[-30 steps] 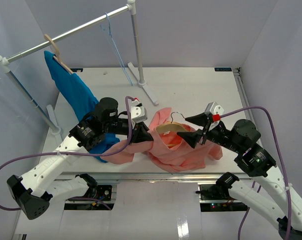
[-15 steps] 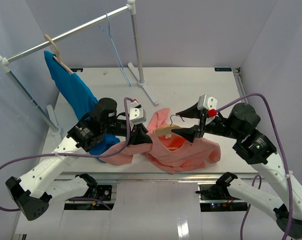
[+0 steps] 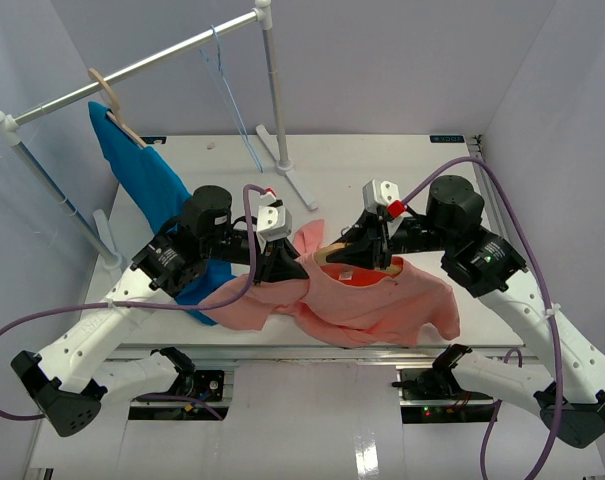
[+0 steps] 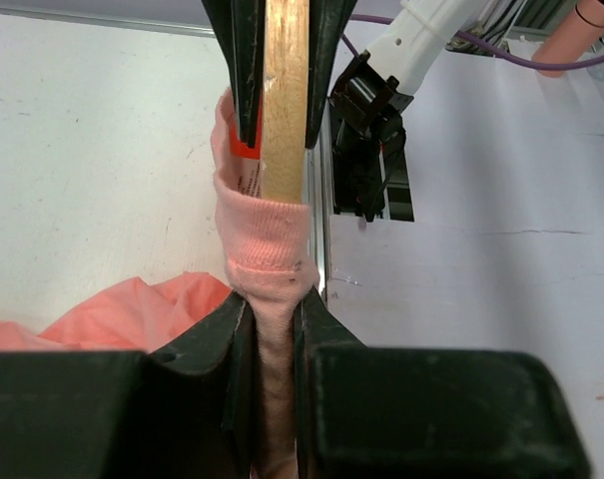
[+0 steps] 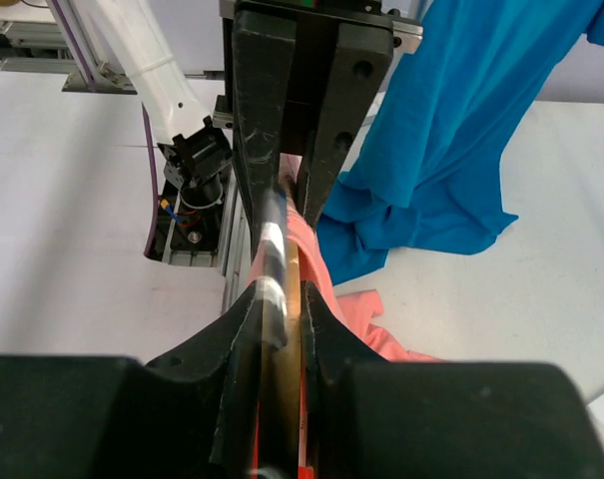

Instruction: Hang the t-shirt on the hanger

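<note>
From above, the left gripper (image 3: 281,268) and right gripper (image 3: 350,256) meet nose to nose over the surface (image 3: 382,170), elbows raised behind them, the t-shirt (image 3: 387,302) draped beneath. In the left wrist view, narrow jaws pinch pink cloth; the hanger (image 4: 285,100) runs straight ahead, its tip sheathed in fabric. In the right wrist view, jaws clamp the wood, long axis pointing at the opposite jaws; pulling cloth along it looks next.

pale lilac walls (image 3: 382,60) enclose a white table (image 3: 382,180) bearing a white garment rail (image 3: 132,68).
</note>
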`<state>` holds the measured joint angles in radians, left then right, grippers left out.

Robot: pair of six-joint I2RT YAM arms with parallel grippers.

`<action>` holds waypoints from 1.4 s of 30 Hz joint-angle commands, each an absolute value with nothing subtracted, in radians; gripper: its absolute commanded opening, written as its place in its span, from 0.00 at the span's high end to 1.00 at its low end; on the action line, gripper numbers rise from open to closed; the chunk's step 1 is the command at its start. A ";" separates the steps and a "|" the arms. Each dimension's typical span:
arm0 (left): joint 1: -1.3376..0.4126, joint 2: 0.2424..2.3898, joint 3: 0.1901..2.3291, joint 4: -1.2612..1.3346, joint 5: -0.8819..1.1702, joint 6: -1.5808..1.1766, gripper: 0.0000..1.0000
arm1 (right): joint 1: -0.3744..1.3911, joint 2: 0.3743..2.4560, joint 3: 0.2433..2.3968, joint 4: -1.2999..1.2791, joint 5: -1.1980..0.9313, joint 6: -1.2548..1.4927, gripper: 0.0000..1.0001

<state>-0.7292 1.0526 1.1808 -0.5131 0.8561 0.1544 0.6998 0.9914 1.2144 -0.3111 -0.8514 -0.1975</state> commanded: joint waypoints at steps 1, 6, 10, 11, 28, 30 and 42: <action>-0.730 1.053 1.229 -0.437 0.910 0.120 1.00 | 0.696 0.993 1.232 -0.254 -0.851 -0.191 0.87; -0.730 1.040 1.247 -0.426 0.837 0.078 0.86 | 0.696 0.973 1.285 -0.272 -0.804 -0.171 0.92; -0.730 1.022 1.303 -0.507 0.767 0.079 0.72 | 0.696 0.970 1.355 -0.348 -0.791 -0.153 0.92; -0.729 1.011 1.309 -0.524 0.741 0.085 0.70 | 0.696 0.976 1.373 -0.372 -0.780 -0.152 0.92; -0.730 0.925 1.313 -0.607 0.580 0.116 0.54 | 0.695 0.999 1.485 -0.476 -0.706 -0.153 0.92; -0.730 0.922 1.320 -0.620 0.551 0.124 0.52 | 0.696 1.003 1.493 -0.481 -0.676 -0.153 0.92; -0.730 0.841 1.240 -0.655 0.088 0.177 0.47 | 0.695 1.086 1.822 -0.684 -0.452 -0.153 0.92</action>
